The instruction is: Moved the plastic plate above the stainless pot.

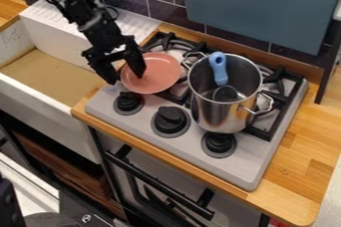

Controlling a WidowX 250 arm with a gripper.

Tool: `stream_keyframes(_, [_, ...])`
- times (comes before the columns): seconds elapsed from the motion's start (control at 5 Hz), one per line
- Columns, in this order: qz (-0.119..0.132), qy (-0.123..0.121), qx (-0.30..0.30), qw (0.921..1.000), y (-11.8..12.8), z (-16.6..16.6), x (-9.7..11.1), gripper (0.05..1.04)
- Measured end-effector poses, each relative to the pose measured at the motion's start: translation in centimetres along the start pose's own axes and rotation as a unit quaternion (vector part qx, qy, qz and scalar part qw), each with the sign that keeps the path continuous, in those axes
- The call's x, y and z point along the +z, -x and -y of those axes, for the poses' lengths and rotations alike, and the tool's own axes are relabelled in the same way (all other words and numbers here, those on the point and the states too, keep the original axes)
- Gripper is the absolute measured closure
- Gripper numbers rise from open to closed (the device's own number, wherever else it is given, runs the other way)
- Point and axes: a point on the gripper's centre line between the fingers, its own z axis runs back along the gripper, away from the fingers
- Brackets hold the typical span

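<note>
The black arm (100, 28) slants down left of the pot (214, 117); the tool (124, 76) hangs apart from it, fingers at the pink plate's left rim.

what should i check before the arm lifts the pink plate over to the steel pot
1. End effector at the pink plate: ok, it is at the left rim.
2. Rim clamped: not ok, the fingers stand apart.
3. Steel pot upright on the gas stove: ok.
4. Pot mouth unobstructed: not ok, a blue-handled utensil stands in it, its handle reaching the far rim.
5. Burners off: cannot tell from the black knobs.
</note>
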Motion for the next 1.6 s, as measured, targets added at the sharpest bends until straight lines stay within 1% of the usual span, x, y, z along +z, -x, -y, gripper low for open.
stream_keyframes(0.2, [-0.004, 0.0, 0.006, 1.0, -0.11, 0.85, -0.38, 0.084])
stream_keyframes(0.4, [-0.005, 0.0, 0.014, 0.9999, 0.08, 0.98, -0.6, 0.084])
stream_keyframes(0.6, [-0.006, -0.007, 0.015, 0.9998, 0.41, 1.04, -1.12, 0.087])
stream_keyframes(0.8, [-0.001, -0.014, 0.012, 0.9998, 0.43, 0.87, -1.28, 0.132])
stream_keyframes(1.0, [-0.003, -0.014, 0.012, 0.9998, 0.6, 0.79, -1.36, 0.372])
stream_keyframes(1.2, [-0.001, -0.015, 0.008, 0.9998, 0.53, 0.95, -0.99, 0.619])
stream_keyframes(1.4, [-0.008, -0.009, 0.007, 0.9999, 0.72, 1.22, -0.98, 0.855])
stream_keyframes(1.6, [-0.017, 0.0, 0.013, 0.9998, 0.55, 1.6, -0.57, 0.997])
